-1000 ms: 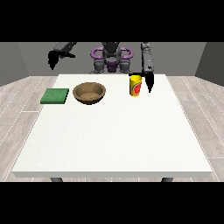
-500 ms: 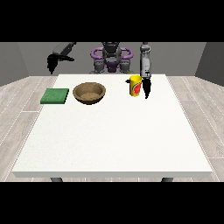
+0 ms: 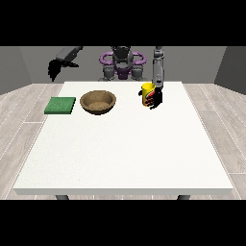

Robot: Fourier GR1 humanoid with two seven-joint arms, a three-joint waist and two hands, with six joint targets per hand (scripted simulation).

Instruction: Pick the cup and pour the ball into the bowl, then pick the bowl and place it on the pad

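Even, bright light from above — the white table glare-free, shadows faint and soft.

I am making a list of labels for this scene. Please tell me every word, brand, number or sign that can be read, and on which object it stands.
No text can be read.
yellow cup: a red patch on its side, too small to tell if it carries letters; the hand at the view's right is against it.
brown bowl: no marking.
green pad: no marking.
white table: no marking.
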